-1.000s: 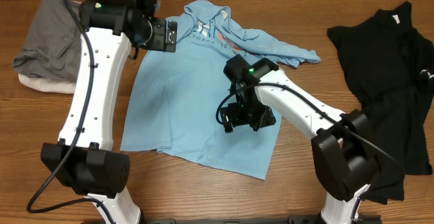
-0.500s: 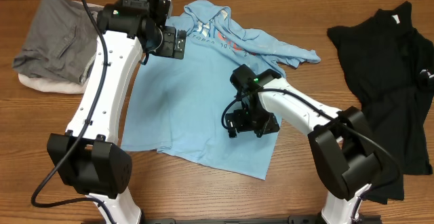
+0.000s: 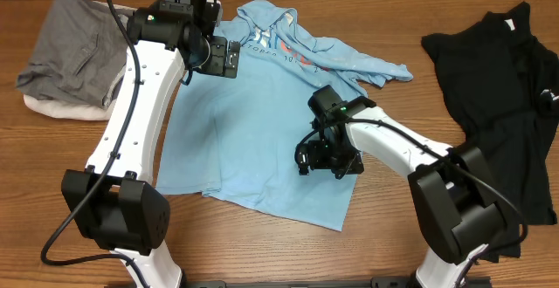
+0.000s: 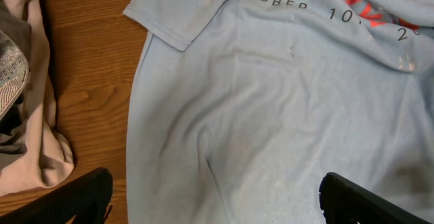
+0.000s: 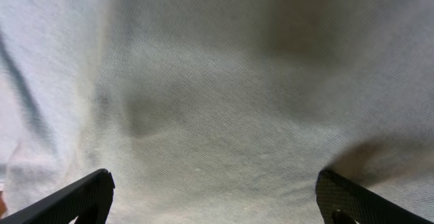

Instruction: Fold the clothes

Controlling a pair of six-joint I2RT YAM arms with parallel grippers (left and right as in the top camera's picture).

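Here, seen from above, a wooden table holds several garments, with two white-and-black robot arms rising from the six o'clock edge. Nearest the arm bases lies the hem of a light blue T-shirt, spread front up across the middle of the table. Its right edge is slightly rumpled.

The right gripper is down at the shirt's lower right part, at about four o'clock from the shirt's centre. Its jaws stand wide apart with only blue cloth between them, gripping nothing. Whether the fingertips touch the cloth cannot be told.

Farther back, the left gripper hovers above the shirt's upper left, near one short sleeve. Its jaws are also spread wide and empty.

At twelve o'clock the shirt's red-and-white lettering shows below the bunched collar. At three o'clock a black shirt lies crumpled. At ten o'clock a grey garment sits on a cream piece.
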